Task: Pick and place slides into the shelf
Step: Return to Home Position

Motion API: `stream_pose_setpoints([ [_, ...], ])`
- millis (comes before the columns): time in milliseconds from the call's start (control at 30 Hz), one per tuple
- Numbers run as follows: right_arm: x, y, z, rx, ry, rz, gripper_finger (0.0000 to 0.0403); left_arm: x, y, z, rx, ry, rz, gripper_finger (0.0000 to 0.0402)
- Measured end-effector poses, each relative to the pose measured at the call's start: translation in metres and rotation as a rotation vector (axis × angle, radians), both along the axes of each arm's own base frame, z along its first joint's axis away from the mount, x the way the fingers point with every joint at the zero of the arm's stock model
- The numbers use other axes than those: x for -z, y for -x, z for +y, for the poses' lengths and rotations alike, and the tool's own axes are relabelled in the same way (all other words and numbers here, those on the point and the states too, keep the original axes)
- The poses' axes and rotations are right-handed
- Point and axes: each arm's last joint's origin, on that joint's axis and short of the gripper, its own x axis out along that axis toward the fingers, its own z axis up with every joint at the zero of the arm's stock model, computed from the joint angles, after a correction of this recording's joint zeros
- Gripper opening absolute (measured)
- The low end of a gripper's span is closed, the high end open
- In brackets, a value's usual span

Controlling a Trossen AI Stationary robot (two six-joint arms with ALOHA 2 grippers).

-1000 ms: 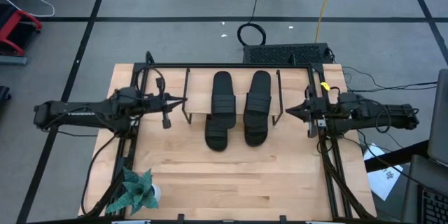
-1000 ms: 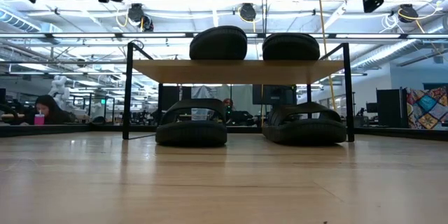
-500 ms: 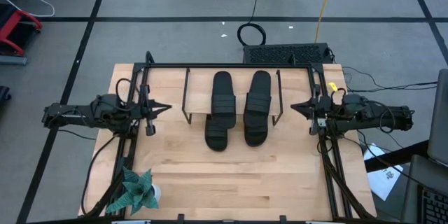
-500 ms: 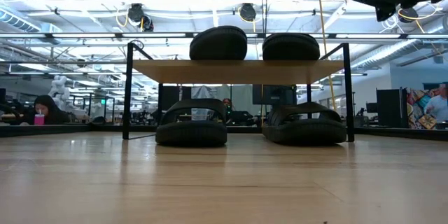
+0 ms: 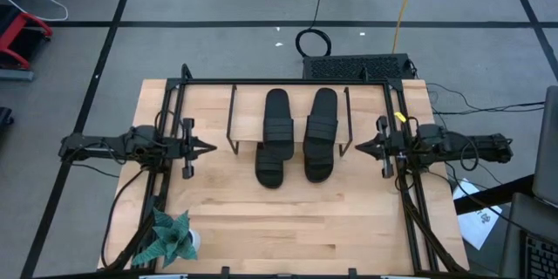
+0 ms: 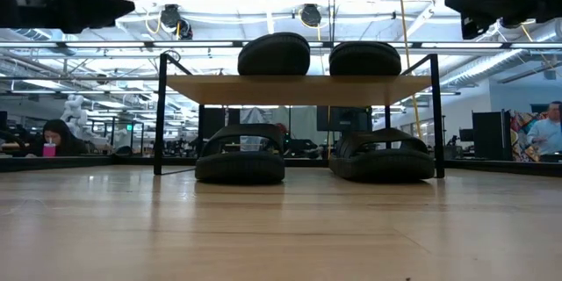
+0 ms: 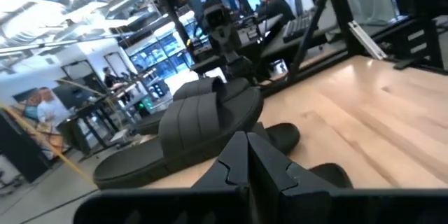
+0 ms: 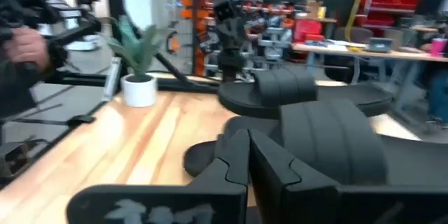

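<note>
At centre of pale wooden table (image 5: 288,218), low rack with light wood plank top and thin black wire side frames (image 6: 299,90). Two matte black ribbed-strap slide sandals (image 6: 274,55) side by side on plank; two more slide sandals (image 6: 240,156) beneath it on table, ends poking past plank. Left gripper (image 5: 207,148) held above table's left edge, jaws pressed together, empty. Right gripper (image 5: 359,146) above right edge, jaws likewise closed, empty. Small green potted plant (image 5: 173,240) at near-left corner.

The slides (image 5: 276,113) are matte black with ribbed straps, the shelf (image 6: 299,90) pale wood with black frames, the plant (image 5: 170,237) green.
</note>
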Motion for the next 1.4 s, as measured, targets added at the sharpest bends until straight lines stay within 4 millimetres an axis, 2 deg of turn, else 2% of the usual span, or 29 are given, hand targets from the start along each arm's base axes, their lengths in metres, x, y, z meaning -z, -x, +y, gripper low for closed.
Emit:
stream_pose_setpoints([
  [467, 0.016, 0.011, 0.0, -0.031, -0.041, -0.04, 0.0, 0.007, 0.01, 0.0, 0.028, 0.098, 0.034, 0.0],
  [767, 0.022, 0.008, 0.0, -0.03, -0.062, -0.077, 0.0, 0.008, 0.013, 0.001, 0.001, 0.17, 0.033, 0.0],
  [900, 0.033, 0.003, 0.001, -0.035, -0.086, -0.096, 0.0, 0.018, 0.01, 0.001, -0.029, 0.208, 0.053, 0.0],
  [1067, 0.037, 0.002, 0.001, -0.055, -0.093, -0.084, 0.0, 0.035, 0.006, 0.0, -0.007, 0.212, 0.088, 0.0],
  [1400, 0.04, 0.001, 0.001, -0.021, -0.073, -0.076, 0.0, 0.038, 0.004, 0.001, -0.015, 0.223, 0.059, 0.0],
])
